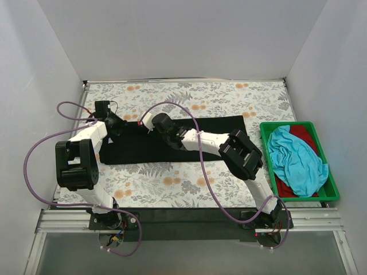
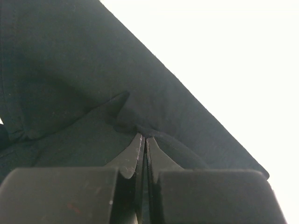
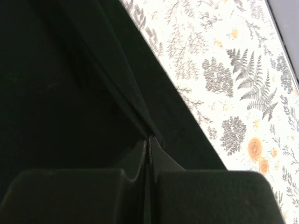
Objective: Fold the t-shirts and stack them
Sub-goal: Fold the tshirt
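L end effector (image 2: pixel 145 137) is pinched together on the black t-shirt (image 1: pixel 149 150). In the L wrist view its two dark fingers nearly meet, and the cloth puckers into a small peak right at the tips. R end effector (image 3: pixel 148 139) is likewise closed tight on the same shirt. In the R wrist view a raised fold of black fabric runs diagonally down into its tips, w/ the shirt's edge and the patterned surface beyond it on the right.

Seen from the top camera, the black t-shirt lies as a long dark band across the middle of the desk (image 1: pixel 189 94), which has a floral cover w/ grey ferns and orange blooms. Both end effectors sit at the band's left part. L is at the far-left corner and R is on the far edge, a bit to the right of it. R arm reaches diagonally over the shirt and hides part of it. The band's right end stops just short of the green tray (image 1: pixel 265 130).

That tray sits at the desk's right side. Inside it, the turquoise t-shirt (image 1: pixel 295 160) lies crumpled on top of the red t-shirt (image 1: pixel 305 135). Red shows at the far end and along the near-left inner edge.
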Controlling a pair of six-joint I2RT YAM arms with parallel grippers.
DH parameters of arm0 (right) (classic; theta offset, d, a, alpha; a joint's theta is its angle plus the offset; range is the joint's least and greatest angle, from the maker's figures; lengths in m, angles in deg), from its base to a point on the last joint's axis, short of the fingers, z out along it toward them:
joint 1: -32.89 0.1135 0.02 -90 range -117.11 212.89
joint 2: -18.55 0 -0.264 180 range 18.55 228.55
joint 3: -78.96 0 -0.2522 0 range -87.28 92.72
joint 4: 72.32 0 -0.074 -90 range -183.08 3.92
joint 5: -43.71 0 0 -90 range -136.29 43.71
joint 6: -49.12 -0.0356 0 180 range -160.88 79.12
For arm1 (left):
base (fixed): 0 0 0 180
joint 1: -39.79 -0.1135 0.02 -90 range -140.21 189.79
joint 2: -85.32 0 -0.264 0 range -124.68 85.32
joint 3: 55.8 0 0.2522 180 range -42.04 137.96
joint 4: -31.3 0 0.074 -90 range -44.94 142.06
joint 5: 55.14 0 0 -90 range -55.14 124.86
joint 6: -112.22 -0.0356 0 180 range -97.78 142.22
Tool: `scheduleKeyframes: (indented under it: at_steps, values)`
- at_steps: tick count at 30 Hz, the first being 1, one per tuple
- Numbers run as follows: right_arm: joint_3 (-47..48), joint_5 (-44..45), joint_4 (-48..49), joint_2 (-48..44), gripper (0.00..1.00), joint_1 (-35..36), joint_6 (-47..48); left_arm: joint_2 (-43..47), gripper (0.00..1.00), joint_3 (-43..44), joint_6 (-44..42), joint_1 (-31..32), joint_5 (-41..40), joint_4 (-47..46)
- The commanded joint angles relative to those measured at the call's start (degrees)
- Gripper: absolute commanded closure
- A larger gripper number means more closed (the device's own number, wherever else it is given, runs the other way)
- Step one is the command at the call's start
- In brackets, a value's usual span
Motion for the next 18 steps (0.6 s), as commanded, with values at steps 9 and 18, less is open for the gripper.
scheduleKeyframes:
  at_steps: [9, 18]
  values:
    - [-3.0, 4.3, 1.5, -3.9, 0.99, 1.6, 2.5, 2.3, 1.00, 4.1, -2.5, -2.2, -0.7, 0.8]
    - [1.4, 9.8, 2.0, -0.4, 0.99, 1.7, 7.0, -4.1, 1.00, 12.0, -4.8, -3.0, 3.6, 0.6]
